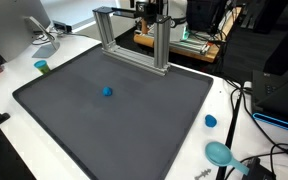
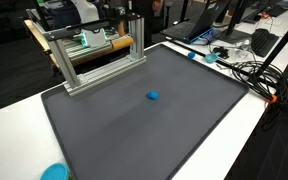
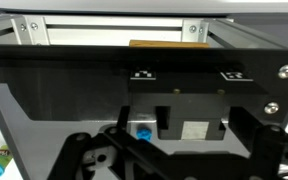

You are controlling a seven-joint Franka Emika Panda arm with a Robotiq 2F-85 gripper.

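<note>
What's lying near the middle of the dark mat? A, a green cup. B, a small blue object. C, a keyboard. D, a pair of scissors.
B: both exterior views show a small blue object lying alone near the middle of the dark mat.

A white table [image 1: 76, 47] carried a large dark grey mat [image 1: 124, 125] that covered most of its top, seen in both exterior views. A small blue object [image 1: 107, 91] lay alone near the middle of the mat. An aluminium frame [image 1: 134, 42] stood along the mat's far edge. On the bare white margin sat a green cylinder [image 1: 42, 67], a blue disc [image 1: 211, 121], what appeared to be a teal scoop [image 1: 221, 153], and loose black cables [image 1: 240, 100].
</note>
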